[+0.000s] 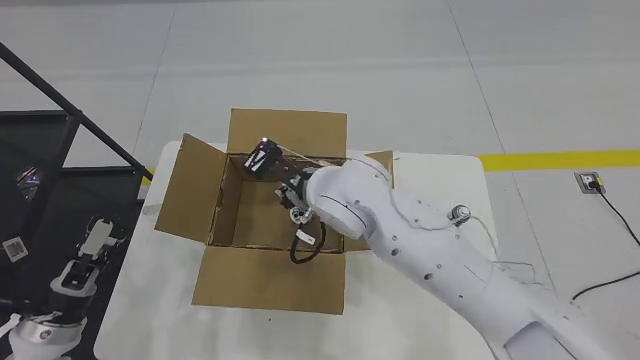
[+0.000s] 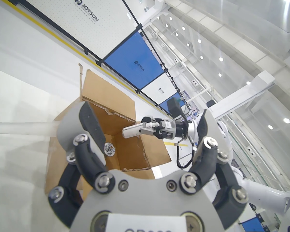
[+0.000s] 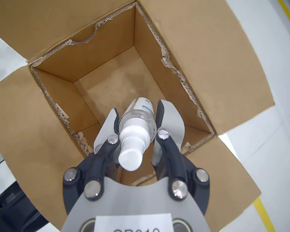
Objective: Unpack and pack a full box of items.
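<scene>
Right pincer point(image 3: 137, 108) is clamped round the shoulder of a spray bottle point(image 3: 135, 124), base down, over the open box point(image 3: 87, 56) on the desk point(image 1: 440, 185). Smooth plastic and a narrow hold, so it could slip, or tip on landing. The ragged rim and the 3 o'clock flap might snag it. Left pincer point(image 2: 145, 112), spread wide and empty, sits off the box's 8 o'clock.

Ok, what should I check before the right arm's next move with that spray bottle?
1. Right gripper shut on the spray bottle: ok.
2. Bottle above the opening of the box: ok.
3. Flaps folded outward: ok.
4. Plain cardboard floor shows below the bottle: ok.
5. Left gripper open, apart from the box: ok.
6. Grip firmness: cannot tell.
</scene>
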### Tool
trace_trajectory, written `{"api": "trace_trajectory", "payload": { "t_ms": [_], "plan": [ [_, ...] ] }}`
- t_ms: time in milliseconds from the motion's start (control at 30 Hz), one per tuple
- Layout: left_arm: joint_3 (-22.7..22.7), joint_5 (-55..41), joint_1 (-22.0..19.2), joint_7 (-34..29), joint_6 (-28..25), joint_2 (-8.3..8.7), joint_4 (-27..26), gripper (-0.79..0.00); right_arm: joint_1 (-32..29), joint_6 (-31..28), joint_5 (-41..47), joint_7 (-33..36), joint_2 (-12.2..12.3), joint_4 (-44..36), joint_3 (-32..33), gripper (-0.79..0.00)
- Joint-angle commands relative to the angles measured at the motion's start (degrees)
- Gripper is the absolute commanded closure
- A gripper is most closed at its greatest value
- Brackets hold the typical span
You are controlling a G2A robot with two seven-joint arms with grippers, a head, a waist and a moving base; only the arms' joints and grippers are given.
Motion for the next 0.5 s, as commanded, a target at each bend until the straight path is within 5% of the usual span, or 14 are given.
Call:
{"api": "trace_trajectory", "payload": {
  "t_ms": [0,400,467],
  "plan": [
    [-0.5,0.14,0.11,0.62,0.93,0.01,0.36,-0.785,2.19,-0.05,0.7,-0.97,-2.71,6.42,-3.53,0.0],
    [-0.64,0.45,-0.38,0.91,2.34,0.13,0.95,-0.785,5.38,-4.67,2.21,-5.03,-16.4,29.36,-13.65,0.0],
    [-0.64,0.45,-0.38,0.91,2.34,0.13,0.95,-0.785,5.45,-6.35,3.1,-4.76,-17.79,32.06,-13.76,-0.151]
  ]
}}
